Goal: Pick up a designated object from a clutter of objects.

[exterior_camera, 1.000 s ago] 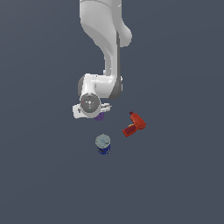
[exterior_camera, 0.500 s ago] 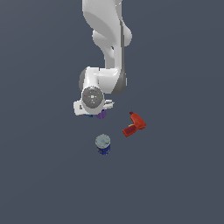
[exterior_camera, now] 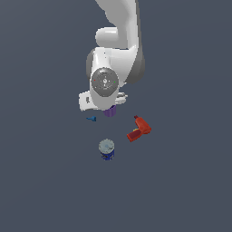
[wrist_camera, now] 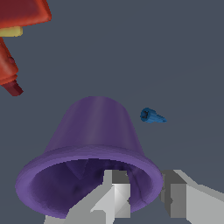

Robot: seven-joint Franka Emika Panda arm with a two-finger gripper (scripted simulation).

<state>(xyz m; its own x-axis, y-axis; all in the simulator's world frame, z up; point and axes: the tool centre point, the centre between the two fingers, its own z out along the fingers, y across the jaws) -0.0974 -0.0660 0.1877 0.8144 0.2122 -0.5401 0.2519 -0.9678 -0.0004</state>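
Observation:
The purple cup [wrist_camera: 94, 144] fills the wrist view, its flared rim toward the camera and its hollow inside showing. My gripper [wrist_camera: 144, 192] straddles that rim, with one finger [wrist_camera: 116, 194] inside the cup and the other finger [wrist_camera: 177, 199] outside, shut on the wall. From the exterior view only a sliver of the purple cup [exterior_camera: 109, 112] peeks out under the white hand [exterior_camera: 105, 82], which hides the fingers.
A red drill-shaped tool [exterior_camera: 139, 128] lies to the exterior view's right of the cup and also shows as the red tool [wrist_camera: 17, 26] in the wrist view. A blue can [exterior_camera: 106, 149] with a pale top stands nearer. A tiny blue piece [exterior_camera: 91, 118] [wrist_camera: 151, 116] lies beside the cup.
The hand has risen in the exterior view and the purple cup has gone up with it. The tiny blue piece, hidden under the hand earlier, now shows. Drill and can stayed put.

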